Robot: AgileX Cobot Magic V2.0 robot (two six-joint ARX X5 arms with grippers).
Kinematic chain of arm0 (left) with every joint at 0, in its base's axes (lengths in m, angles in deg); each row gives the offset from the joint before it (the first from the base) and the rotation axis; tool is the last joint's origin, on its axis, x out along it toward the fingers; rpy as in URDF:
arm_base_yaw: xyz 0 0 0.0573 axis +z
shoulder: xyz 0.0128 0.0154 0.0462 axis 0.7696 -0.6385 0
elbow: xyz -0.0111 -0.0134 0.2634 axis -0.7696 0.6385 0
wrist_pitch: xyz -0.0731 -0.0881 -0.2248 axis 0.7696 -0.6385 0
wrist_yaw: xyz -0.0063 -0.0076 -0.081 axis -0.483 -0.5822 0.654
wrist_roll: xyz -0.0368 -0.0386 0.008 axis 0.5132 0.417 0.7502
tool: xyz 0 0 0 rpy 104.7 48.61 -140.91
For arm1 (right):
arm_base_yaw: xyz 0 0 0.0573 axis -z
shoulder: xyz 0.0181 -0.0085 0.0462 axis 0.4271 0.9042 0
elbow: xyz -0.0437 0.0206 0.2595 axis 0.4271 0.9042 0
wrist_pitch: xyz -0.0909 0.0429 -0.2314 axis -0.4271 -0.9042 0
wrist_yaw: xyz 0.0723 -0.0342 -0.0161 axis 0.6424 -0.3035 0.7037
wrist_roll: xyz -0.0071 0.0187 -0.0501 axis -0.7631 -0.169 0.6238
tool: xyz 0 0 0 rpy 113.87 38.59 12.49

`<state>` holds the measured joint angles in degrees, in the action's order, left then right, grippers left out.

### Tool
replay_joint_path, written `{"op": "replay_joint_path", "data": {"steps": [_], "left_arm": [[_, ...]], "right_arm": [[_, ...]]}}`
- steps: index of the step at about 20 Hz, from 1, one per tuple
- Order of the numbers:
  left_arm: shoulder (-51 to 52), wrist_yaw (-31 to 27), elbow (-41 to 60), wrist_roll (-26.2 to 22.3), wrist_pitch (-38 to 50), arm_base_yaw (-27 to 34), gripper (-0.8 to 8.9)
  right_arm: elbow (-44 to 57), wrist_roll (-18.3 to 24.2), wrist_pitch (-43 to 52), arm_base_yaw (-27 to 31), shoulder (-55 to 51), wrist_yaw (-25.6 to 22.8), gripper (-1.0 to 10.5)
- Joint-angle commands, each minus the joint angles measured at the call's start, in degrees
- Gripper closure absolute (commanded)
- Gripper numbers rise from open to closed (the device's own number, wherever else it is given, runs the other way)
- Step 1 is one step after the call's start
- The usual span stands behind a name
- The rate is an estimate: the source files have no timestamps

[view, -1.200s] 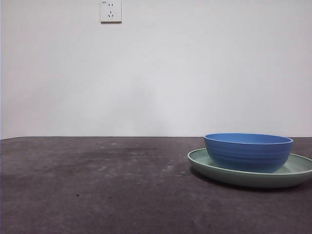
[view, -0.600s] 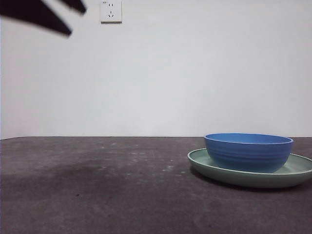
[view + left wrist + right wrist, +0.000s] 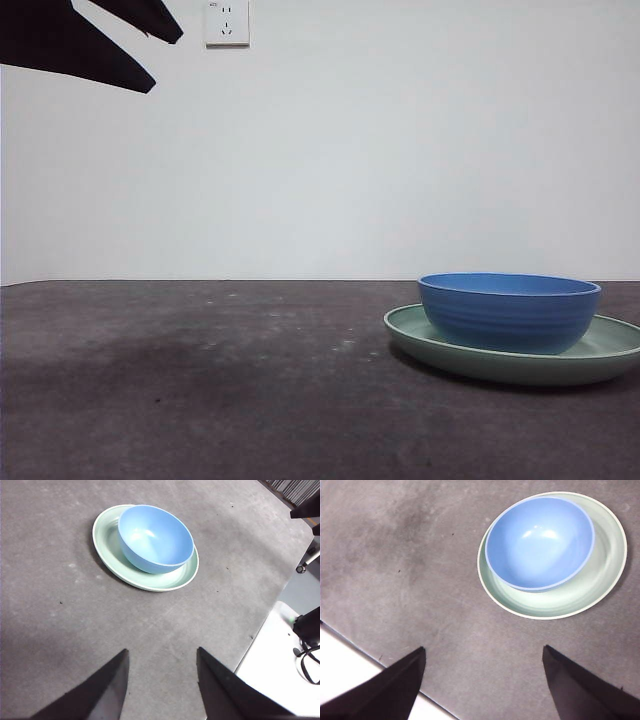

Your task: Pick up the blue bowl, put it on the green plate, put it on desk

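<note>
The blue bowl [image 3: 510, 315] sits upright inside the green plate [image 3: 420, 335] on the right part of the desk [image 3: 200, 400]. My left gripper [image 3: 161, 650] hangs open above bare desk, well apart from the bowl [image 3: 155, 537] and the plate [image 3: 107, 535]. Its black jaw tips appear to be the pair at the top left corner of the front view [image 3: 165, 62]. My right gripper [image 3: 483, 647] is open and wide, high over the desk close to the bowl [image 3: 540, 542] and the plate [image 3: 600, 580]. Neither gripper holds anything.
A white wall socket [image 3: 227, 22] is on the wall behind. The desk's edge meets a white surface [image 3: 280, 670] with cables and stands; the same edge shows in the right wrist view [image 3: 340, 665]. Bare desk spreads beside the plate.
Black jaw tips have come into the front view's top left corner and pushed a little further in. The bowl and plate have not moved.
</note>
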<state>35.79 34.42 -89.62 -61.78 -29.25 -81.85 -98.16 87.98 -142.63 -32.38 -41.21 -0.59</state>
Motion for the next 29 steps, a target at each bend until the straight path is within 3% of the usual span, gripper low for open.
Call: {"op": "replay_joint_path", "data": {"steps": [1, 3, 5, 7, 11, 17, 27, 29], "left_arm": [[-0.15, 0.46, -0.37, 0.2, 0.68, -0.37, 5.96], [-0.15, 3.13, -0.37, 0.17, 0.81, -0.37, 5.96], [-0.15, 4.74, -0.37, 0.2, 1.57, -0.37, 5.96], [-0.15, 4.76, -0.37, 0.2, 2.14, -0.37, 5.96], [-0.15, 4.76, -0.37, 0.2, 2.14, -0.37, 5.96], [-0.15, 4.76, -0.37, 0.17, 2.14, -0.37, 5.96], [-0.15, 4.74, -0.37, 0.2, 2.12, -0.35, 5.96], [-0.15, 4.74, -0.37, 0.22, 2.12, -0.35, 5.96]], "right_arm": [[-1.09, -1.51, 0.42, -0.15, 0.26, -1.92, 5.7], [-1.09, -5.57, 0.7, -0.15, 0.61, -6.45, 5.7], [-1.09, -7.58, 1.79, 0.02, 2.27, -13.38, 5.7], [-1.07, -8.72, 4.2, 0.98, 5.46, -16.5, 5.7], [-1.07, -8.15, 10.29, 5.05, 15.69, -15.37, 5.7], [-1.07, -6.56, 21.11, 10.56, 32.74, -7.54, 6.4], [-1.07, -6.95, 33.29, 10.99, 51.28, -5.01, 6.9], [-1.07, -6.95, 34.67, 10.95, 52.85, -3.67, 7.6]]}}
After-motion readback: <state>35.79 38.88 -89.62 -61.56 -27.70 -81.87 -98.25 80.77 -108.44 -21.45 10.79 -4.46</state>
